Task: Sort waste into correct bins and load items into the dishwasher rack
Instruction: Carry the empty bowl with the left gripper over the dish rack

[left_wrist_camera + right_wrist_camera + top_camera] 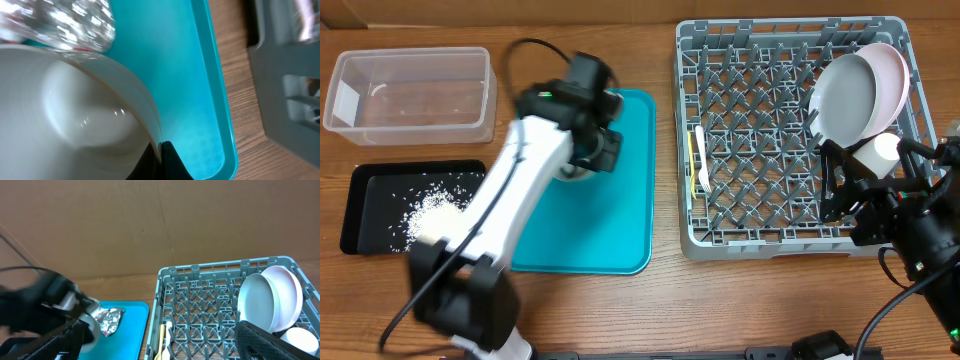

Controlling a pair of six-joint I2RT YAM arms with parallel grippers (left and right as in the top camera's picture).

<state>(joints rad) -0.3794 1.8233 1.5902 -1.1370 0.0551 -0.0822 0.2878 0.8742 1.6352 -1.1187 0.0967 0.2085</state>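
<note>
**Operator:** What has the left gripper got?

**Spotter:** Your left gripper is clenched on the rim of the small grey bowl, one finger inside and one outside. The bowl is over the teal tray. I cannot tell whether it touches the tray. The crumpled foil lies on the tray just beside the bowl.

**Operator:** And the right one?

**Spotter:** Your right gripper hangs over the near right corner of the rack, fingers spread with nothing between them. The white cup is just beside it in the rack. Behind the cup, the grey dish and the pink plate lean on edge together, with the dish in front. The yellow spoon and the white fork lie side by side along the rack's left wall. On the table, left of the teal tray, the black tray holds the rice. The clear tub stands beyond it.
</note>
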